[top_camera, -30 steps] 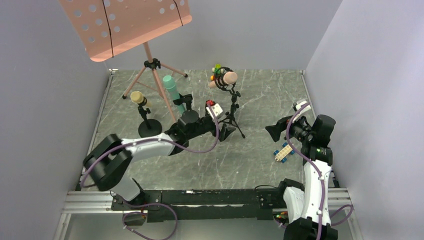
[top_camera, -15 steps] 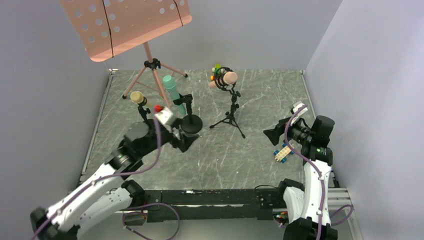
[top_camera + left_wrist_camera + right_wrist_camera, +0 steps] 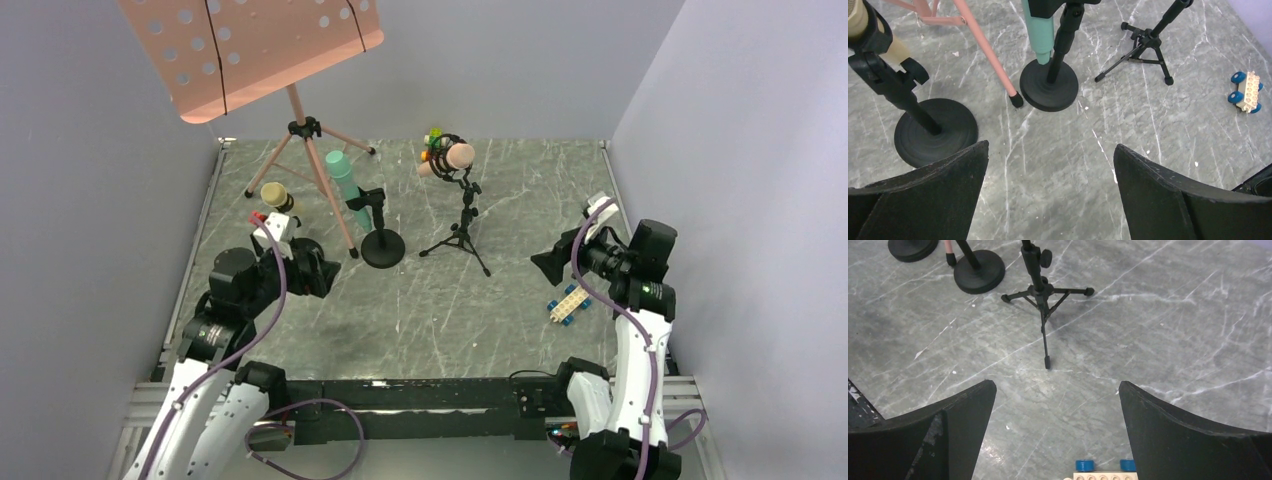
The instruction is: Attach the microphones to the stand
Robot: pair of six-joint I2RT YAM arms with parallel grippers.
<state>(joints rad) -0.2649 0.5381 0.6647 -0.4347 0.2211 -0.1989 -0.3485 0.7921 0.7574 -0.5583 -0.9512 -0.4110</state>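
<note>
Three mics clipped in their stands; left jaws and right jaws both released, holding nothing.
Grey marbled surface (image 3: pixel 500 300), with a pink music stand (image 3: pixel 250 45) at far left. Left arm (image 3: pixel 235 290) is near left, right arm (image 3: pixel 630 270) at the right edge, each with jaws spread wide above the surface. Teal mic (image 3: pixel 346 180) sits tilted in a round-base stand (image 3: pixel 382 247). Yellow mic (image 3: pixel 275 195) is in a second round stand (image 3: pixel 935 132) left of it. Pink mic (image 3: pixel 455 157) sits atop the tripod (image 3: pixel 462 225). Toy car (image 3: pixel 567 303) lies just beside the right jaws.

Teal-green microphone (image 3: pixel 345 180) tilted in round-base stand (image 3: pixel 383 248), pale yellow microphone (image 3: pixel 274 193) clipped nearby, salmon pink microphone (image 3: pixel 458 156) on tripod stand (image 3: pixel 466 200)
</note>
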